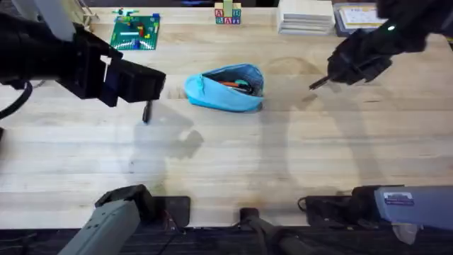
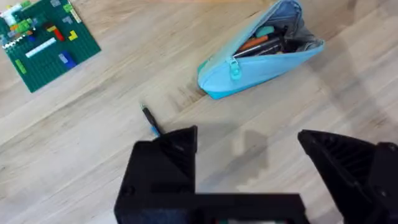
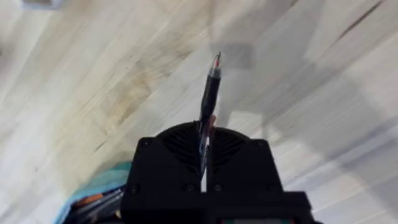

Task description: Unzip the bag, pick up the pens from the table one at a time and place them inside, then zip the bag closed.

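Note:
The turquoise bag (image 1: 225, 90) lies unzipped at the middle of the table (image 1: 233, 156), with an orange-red pen and dark pens inside (image 2: 264, 42). My right gripper (image 1: 333, 74) hovers to the right of the bag, shut on a black pen (image 3: 209, 93) whose tip sticks out past the fingers. My left gripper (image 1: 141, 83) hangs open above the table, left of the bag. One more black pen (image 1: 146, 112) lies loose on the wood just beside it, seen near one finger in the left wrist view (image 2: 149, 120). The bag's open end (image 3: 93, 196) shows beside the right gripper.
A green baseplate (image 1: 136, 32) with small bricks sits at the far left. Letter blocks (image 1: 228, 14), a white stack (image 1: 306, 15) and a book (image 1: 355, 15) line the far edge. Bare wood stretches in front of the bag.

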Available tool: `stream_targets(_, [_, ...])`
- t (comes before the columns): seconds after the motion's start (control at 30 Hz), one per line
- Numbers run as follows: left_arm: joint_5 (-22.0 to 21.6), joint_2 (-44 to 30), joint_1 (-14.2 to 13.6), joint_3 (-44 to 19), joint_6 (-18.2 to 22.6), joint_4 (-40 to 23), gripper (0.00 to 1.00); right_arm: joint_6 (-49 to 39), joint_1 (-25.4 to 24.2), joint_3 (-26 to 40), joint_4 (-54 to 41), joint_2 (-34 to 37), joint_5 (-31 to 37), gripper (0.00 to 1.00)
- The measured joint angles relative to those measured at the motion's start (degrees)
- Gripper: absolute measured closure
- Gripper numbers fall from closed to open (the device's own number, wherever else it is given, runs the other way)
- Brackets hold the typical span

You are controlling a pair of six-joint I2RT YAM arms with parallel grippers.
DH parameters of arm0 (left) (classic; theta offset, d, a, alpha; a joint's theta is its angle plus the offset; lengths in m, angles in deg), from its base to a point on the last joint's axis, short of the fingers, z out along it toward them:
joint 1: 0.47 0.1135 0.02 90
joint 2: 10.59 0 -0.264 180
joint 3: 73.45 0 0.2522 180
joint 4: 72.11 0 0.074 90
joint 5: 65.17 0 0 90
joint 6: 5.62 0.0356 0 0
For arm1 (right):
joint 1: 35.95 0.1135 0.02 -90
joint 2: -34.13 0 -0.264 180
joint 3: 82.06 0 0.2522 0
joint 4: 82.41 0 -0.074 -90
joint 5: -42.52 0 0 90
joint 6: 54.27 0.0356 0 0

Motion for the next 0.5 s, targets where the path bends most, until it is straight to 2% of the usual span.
stream_targets(0.4, [0.0,0.0,0.0,0.0,0.0,0.0,0.007,-22.6,0.4,0.0,0.0,-14.1,0.0,0.967])
stream_targets(0.5, [0.0,0.0,0.0,0.0,0.0,0.0,0.007,-37.4,4.6,0.0,2.6,-20.8,0.0,0.967])
